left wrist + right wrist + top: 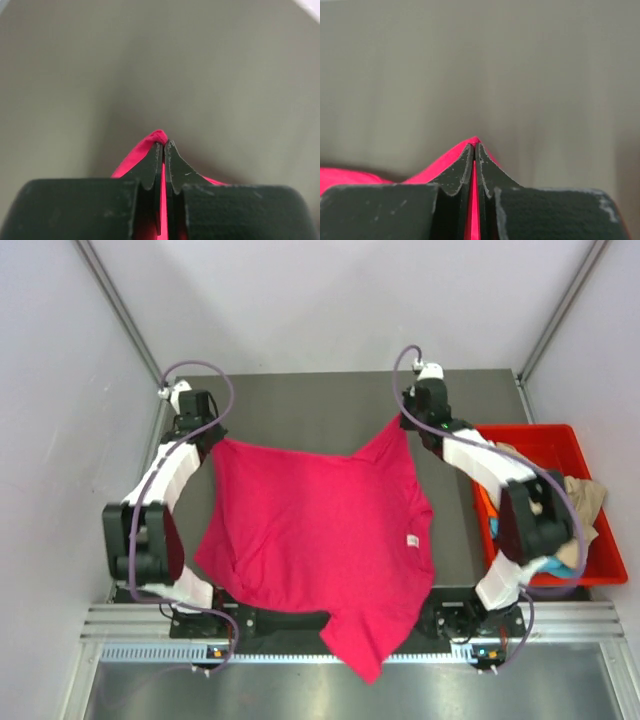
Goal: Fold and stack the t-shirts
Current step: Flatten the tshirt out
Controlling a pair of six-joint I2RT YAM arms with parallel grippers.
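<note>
A magenta-pink t-shirt [320, 540] hangs spread between both arms above the dark table [300, 405], its lower end drooping past the near table edge. My left gripper [212, 437] is shut on the shirt's far left corner; pink cloth [145, 147] bulges over the closed tips of that gripper [164, 144]. My right gripper [403, 420] is shut on the far right corner, and pink cloth [440, 162] shows at the tips of that gripper [474, 145]. Other t-shirts, tan-beige [585, 495] and a bit of turquoise-blue [494, 527], lie in the bin.
A red plastic bin [590, 565] stands at the right edge of the table, partly behind my right arm. Grey walls close in on the table's left, far and right sides. A metal rail [320, 625] runs along the near edge.
</note>
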